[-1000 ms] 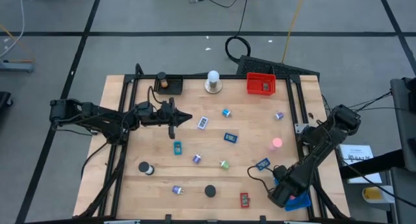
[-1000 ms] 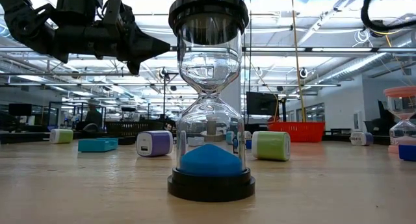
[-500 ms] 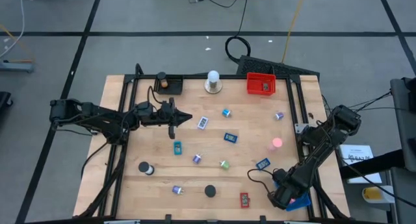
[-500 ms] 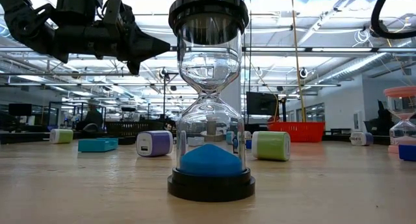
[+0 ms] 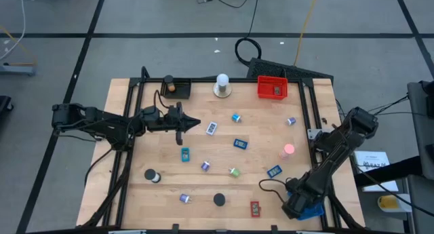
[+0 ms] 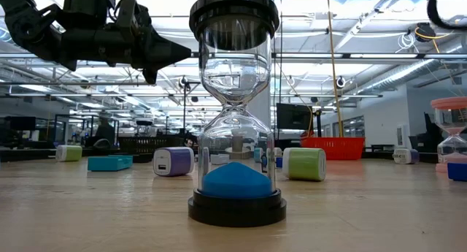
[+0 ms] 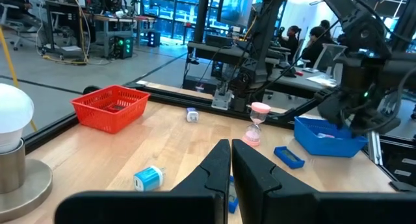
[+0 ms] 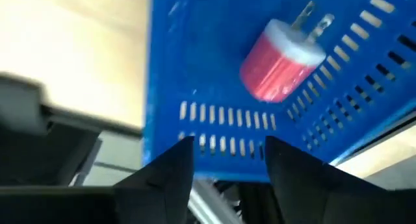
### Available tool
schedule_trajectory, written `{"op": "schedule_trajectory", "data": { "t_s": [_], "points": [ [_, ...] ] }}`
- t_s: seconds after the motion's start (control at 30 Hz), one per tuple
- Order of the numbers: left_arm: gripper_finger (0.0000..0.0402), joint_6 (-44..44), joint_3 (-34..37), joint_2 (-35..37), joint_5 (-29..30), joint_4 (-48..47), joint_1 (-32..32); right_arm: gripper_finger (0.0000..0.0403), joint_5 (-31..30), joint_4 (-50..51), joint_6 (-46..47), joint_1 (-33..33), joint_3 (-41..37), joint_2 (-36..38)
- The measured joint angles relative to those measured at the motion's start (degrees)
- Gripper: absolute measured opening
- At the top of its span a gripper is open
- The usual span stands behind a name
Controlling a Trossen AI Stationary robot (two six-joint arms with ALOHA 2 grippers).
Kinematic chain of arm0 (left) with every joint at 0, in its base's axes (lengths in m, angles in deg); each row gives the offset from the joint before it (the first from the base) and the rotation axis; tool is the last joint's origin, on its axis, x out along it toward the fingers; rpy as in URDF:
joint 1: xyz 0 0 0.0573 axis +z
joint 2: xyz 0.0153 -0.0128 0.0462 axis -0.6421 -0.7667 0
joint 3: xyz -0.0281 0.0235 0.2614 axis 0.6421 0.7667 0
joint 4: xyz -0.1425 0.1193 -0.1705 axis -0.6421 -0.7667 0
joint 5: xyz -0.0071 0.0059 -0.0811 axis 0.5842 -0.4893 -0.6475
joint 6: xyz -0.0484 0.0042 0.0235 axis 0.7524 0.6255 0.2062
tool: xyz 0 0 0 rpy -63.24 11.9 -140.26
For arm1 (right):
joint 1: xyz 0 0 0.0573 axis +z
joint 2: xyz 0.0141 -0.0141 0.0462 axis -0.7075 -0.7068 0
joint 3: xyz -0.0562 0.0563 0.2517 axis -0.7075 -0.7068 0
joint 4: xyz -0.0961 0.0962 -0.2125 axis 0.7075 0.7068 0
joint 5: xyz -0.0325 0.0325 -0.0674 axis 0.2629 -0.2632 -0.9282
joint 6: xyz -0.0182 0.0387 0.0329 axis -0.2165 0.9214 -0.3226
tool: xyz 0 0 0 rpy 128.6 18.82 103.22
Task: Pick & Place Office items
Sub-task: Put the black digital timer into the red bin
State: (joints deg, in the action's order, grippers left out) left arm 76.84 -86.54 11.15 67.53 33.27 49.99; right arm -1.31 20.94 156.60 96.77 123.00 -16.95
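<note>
Right wrist view, jaws parted wider, red charger [image 8: 281, 63] in blue tray [image 8: 195, 68]

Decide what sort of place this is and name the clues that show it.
Probably an open-plan robotics lab or workshop: a wooden table carries two robot arms, the room behind has exposed ceiling ducts and strip lights, and people sit at desks with monitors.

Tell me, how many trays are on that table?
3: a black tray at the back left, a red tray at the back right, a blue tray at the front right, under the right hand.
</note>
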Motion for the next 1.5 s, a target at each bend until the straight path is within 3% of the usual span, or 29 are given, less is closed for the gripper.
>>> {"op": "schedule_trajectory", "data": {
  "t_s": [0.1,0.17,0.33,0.47,0.6,0.7,0.83,0.97,1.07,1.13,1.3,1.5],
  "points": [
    [0.0019,-1.0,0.0,0.0,0.0,-0.4,0.0,0.0133,-2.4,0.1,-0.3,-0.1,0.9,2.9],
    [0.0019,-1.1,0.0,0.0,0.0,-0.7,0.0,0.0100,-7.6,0.3,-1.6,-0.3,1.2,5.4],
    [0.0019,-2.7,0.0,0.0,0.2,-1.9,0.0,0.0015,-29.5,2.0,-15.0,-1.7,1.1,11.7],
    [0.0019,-4.5,0.0,0.0,0.8,-2.1,0.0,0.0012,-47.6,1.4,-32.0,-4.3,-1.3,16.5],
    [0.0019,-5.0,0.0,0.0,1.2,-1.4,0.0,0.0010,-55.4,-7.4,-51.4,-9.4,-6.9,21.3],
    [0.0019,-1.8,0.0,0.0,1.9,-0.5,0.0,0.0002,-57.5,-20.8,-68.1,-15.1,-13.4,24.4],
    [0.0019,0.0,0.0,0.0,1.9,-1.1,-0.1,0.0005,-58.2,-45.8,-92.4,-24.6,-22.0,27.3],
    [0.0019,1.7,0.0,0.0,1.9,-3.3,-0.1,0.0003,-47.7,-67.7,-110.1,-35.2,-27.2,28.2],
    [0.0019,2.0,0.0,0.0,2.5,-4.6,-0.4,0.0001,-38.5,-74.0,-113.0,-42.8,-27.9,28.2],
    [0.0019,2.0,0.0,0.0,3.0,-5.3,-0.9,0.0001,-35.8,-75.2,-112.6,-46.8,-27.9,27.8],
    [0.0019,1.9,-2.2,0.0,7.5,-13.3,-2.4,0.0001,-36.2,-75.5,-112.8,-52.2,-28.0,27.2],
    [0.0019,0.5,-8.4,0.0,10.6,-25.5,-4.3,0.0006,-36.2,-75.5,-114.2,-53.3,-28.0,27.1]
  ]
}}
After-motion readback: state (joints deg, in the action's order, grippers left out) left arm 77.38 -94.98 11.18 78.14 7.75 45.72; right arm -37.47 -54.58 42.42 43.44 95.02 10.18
